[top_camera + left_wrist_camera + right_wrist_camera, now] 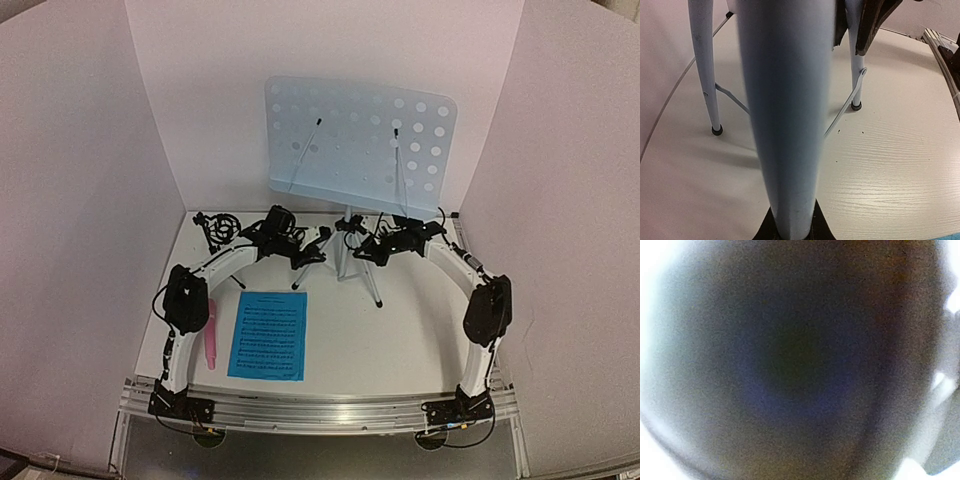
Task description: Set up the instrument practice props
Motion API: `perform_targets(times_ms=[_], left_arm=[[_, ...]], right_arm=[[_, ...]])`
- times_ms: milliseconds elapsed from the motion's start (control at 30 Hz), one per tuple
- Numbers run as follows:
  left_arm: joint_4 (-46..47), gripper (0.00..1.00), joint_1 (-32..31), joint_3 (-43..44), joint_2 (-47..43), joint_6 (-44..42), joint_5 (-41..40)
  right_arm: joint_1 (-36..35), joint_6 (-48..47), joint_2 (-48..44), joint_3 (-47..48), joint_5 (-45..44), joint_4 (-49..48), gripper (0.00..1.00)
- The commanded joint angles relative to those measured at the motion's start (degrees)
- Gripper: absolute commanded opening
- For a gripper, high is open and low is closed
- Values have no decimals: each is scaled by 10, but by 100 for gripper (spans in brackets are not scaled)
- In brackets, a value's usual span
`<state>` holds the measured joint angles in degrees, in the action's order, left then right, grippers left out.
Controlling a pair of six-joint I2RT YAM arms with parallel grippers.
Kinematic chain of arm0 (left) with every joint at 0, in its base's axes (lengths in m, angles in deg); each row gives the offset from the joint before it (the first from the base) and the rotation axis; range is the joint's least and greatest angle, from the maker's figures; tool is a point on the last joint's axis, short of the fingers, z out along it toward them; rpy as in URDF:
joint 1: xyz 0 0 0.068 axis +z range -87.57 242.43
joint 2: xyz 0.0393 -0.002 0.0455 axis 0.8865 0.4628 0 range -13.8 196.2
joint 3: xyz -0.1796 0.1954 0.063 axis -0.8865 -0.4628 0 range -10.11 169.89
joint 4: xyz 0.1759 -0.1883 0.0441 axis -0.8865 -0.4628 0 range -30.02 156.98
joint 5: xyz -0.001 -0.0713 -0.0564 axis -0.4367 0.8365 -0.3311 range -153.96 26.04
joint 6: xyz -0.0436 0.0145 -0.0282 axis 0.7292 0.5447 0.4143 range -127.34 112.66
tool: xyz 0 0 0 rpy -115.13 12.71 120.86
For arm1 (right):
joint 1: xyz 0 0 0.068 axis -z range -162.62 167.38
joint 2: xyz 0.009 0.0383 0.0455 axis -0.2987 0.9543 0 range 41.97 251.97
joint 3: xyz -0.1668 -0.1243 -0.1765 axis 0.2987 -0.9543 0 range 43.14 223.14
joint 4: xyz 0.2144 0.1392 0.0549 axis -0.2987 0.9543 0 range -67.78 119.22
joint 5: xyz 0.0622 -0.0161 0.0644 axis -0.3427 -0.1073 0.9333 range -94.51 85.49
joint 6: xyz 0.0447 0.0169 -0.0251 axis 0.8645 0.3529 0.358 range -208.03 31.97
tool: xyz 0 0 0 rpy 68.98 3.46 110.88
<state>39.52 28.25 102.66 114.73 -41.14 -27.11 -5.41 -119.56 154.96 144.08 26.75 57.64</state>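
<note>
The pale-blue perforated music stand (pixel 360 140) stands at the back middle on its slim tripod (pixel 352 262). My left gripper (pixel 308 255) is at a tripod leg. In the left wrist view that leg (pixel 787 100) fills the middle and runs between my black fingers (pixel 766 231), which are closed against it. My right gripper (pixel 372 248) is at the tripod's hub from the right. Its wrist view is a dark blur, so its jaws do not show. The bright-blue sheet music (pixel 268 335) lies flat at the front left. The pink recorder (pixel 212 335) lies beside it.
The small black ring-topped tripod (pixel 218 228) stands at the back left near my left arm. White walls close in the table (pixel 400 340) on three sides. Two other stand legs (pixel 705 75) rest on rubber feet. A metal rail (pixel 320 410) runs along the near edge.
</note>
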Motion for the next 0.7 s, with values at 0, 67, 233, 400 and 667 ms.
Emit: perform_targets(times_ms=[0, 67, 233, 400, 667], left_arm=[[13, 0, 76, -7, -2, -84, -89], [30, 0, 76, -3, 5, -77, -85], [47, 0, 76, -4, 14, -77, -78], [39, 0, 75, -10, 11, -72, -65], [33, 0, 75, 0, 7, -77, -50]], right_arm=[[26, 36, 39, 8, -145, 168, 0], [20, 73, 50, 21, -133, 132, 0], [-1, 89, 53, 20, -162, 69, 0], [-8, 95, 60, 19, -157, 69, 11], [-8, 139, 45, 36, -125, 65, 38]])
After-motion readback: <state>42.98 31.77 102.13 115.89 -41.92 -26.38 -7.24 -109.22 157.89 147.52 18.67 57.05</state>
